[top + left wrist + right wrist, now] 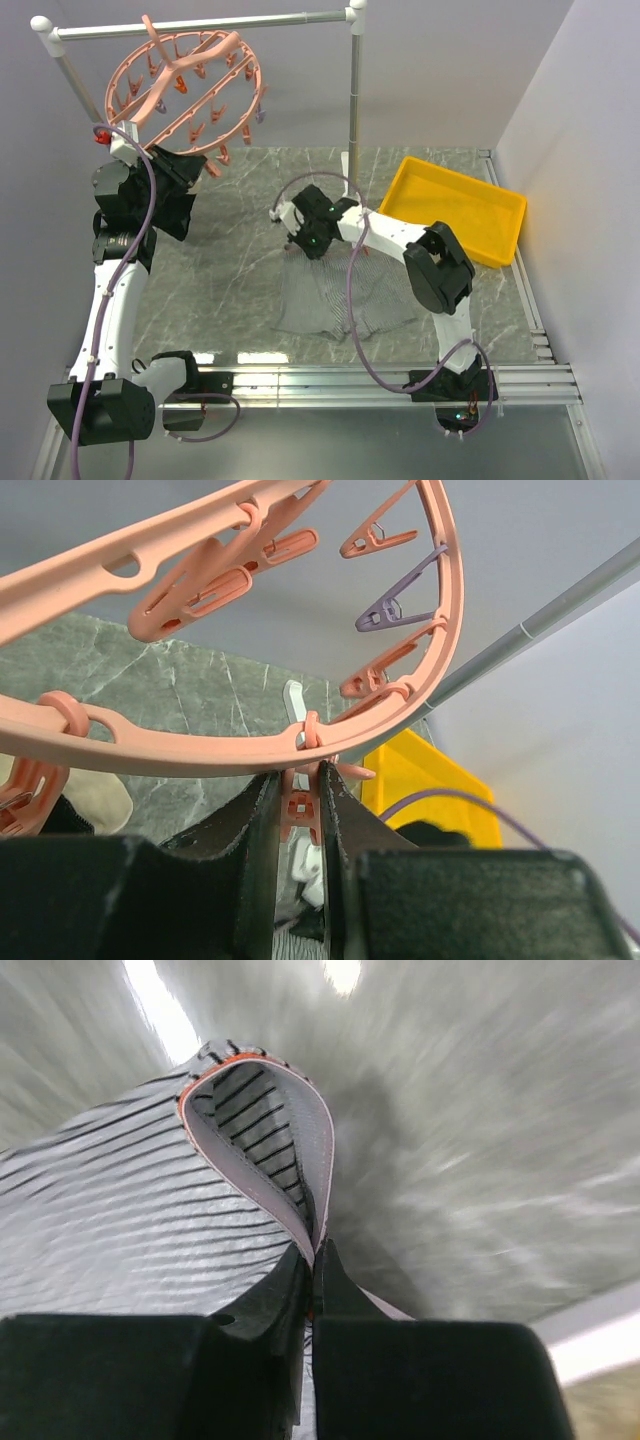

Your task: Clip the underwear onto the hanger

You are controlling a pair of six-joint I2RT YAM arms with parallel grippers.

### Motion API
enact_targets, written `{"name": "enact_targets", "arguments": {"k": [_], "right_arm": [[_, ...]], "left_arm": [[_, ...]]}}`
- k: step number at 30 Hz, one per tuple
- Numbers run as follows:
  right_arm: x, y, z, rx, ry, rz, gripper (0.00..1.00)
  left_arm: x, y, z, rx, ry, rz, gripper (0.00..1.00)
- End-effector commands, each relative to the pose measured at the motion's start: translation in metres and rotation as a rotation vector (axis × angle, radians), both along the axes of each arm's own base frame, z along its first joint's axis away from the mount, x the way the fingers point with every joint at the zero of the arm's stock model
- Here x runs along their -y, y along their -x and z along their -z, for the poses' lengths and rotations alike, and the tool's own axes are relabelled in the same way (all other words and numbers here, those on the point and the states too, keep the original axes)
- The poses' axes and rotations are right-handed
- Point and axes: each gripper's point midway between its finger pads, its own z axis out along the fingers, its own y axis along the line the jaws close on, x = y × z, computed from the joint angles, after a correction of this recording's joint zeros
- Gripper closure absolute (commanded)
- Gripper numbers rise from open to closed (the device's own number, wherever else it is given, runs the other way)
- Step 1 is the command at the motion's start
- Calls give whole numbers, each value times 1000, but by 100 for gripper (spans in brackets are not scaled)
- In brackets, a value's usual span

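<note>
The grey marble worktop [240, 290] carried a yellow tray [450, 215] at its far right corner, with its yellow floor showing. The hanger [178, 68] hung from a grey rail [200, 24] over the far left corner. The underwear [320, 295] lay spread near the middle, toward the near edge.

The wrist views showed the grips. The right tool [312, 1260] was pinched shut on a raised fold of the underwear's edge. The left tool [300, 790] was closed on one small pink clip [301, 815] dangling under the hanger's rim.
</note>
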Motion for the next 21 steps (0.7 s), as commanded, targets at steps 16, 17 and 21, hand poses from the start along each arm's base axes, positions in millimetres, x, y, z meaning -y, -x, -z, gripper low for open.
{"name": "enact_targets", "arguments": {"k": [16, 17, 21], "right_arm": [[-92, -38, -202, 296, -373, -27, 100], [-95, -40, -210, 309, -384, -27, 100], [-106, -36, -217, 316, -380, -44, 100]], "left_arm": [[8, 9, -25, 89, -57, 54, 100], [8, 9, -26, 90, -60, 56, 100], [9, 9, -22, 82, -62, 60, 100]]}}
